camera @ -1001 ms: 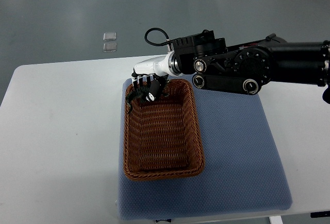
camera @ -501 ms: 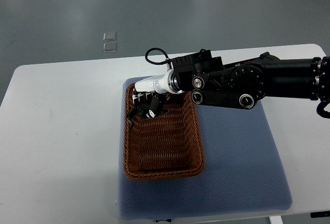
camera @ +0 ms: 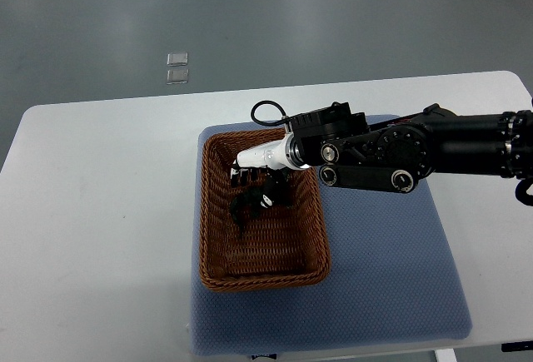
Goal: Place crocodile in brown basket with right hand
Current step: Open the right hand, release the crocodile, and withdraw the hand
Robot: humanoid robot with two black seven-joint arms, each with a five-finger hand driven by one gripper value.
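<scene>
Down at the near edge, the blue mat [camera: 375,279] lies flat under the brown basket [camera: 218,272], whose near end is bare weave. Just beyond, over the basket's middle, the right hand [camera: 260,185] hangs with its dark fingers [camera: 271,194] curled around the crocodile [camera: 243,207], a small dark figure dangling below the palm, inside the rim and low over the weave, though contact with the floor is too dim to call. The risk, as I judge it: the toy looks thin and limby, so a leg or tail could snag on a finger when the hand opens and ride back out, or it could bounce if released from height. Farther back, the white table [camera: 100,179] is bare; the left arm is out of view.
</scene>
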